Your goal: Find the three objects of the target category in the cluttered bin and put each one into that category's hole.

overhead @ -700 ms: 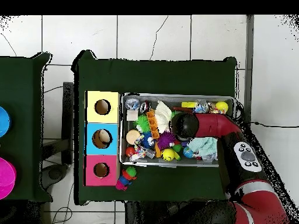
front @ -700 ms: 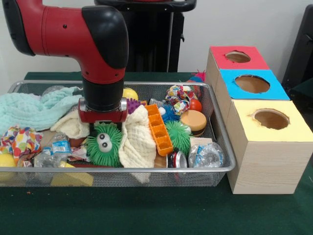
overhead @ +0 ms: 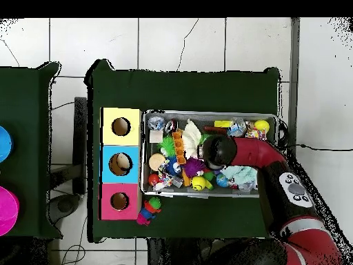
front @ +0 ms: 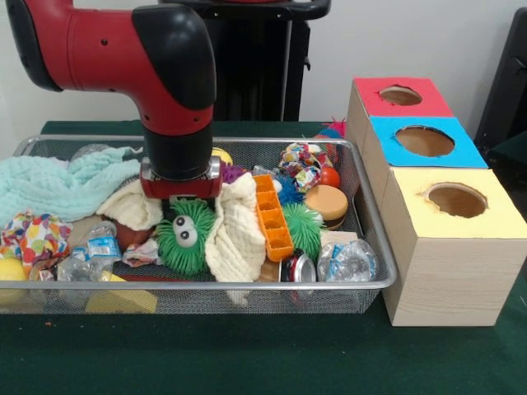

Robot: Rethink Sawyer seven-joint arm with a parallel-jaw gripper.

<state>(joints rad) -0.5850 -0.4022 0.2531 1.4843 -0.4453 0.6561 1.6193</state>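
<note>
Two views, and neither shows a plush animal outright. From the front, the shallow silver wire-mesh bin (front: 375,239) sits on the green tabletop (front: 247,354) with the red-and-black arm plunged into its middle; the hand (front: 181,191) is sunk among a cream muslin cloth (front: 235,234) and a green spiky rubber ball with googly eyes (front: 185,234), so I cannot tell how far it is open or whether it has hold of anything. A mint cloth (front: 58,185) covers the bin's left end (a likely hiding place). Plush toys should be light, soft and squashy, unbreakable; a pinch across the body seems best, though cloth may come up with it. The red-surround hole (front: 401,95) is farthest back on the wooden box (front: 449,280), just beside the bin.

From overhead, the arm hides the hand entirely. This view adds a red, green and pink fuzzy thing (overhead: 147,212) lying outside the bin by the red end of the box; what it is I cannot tell.
</note>
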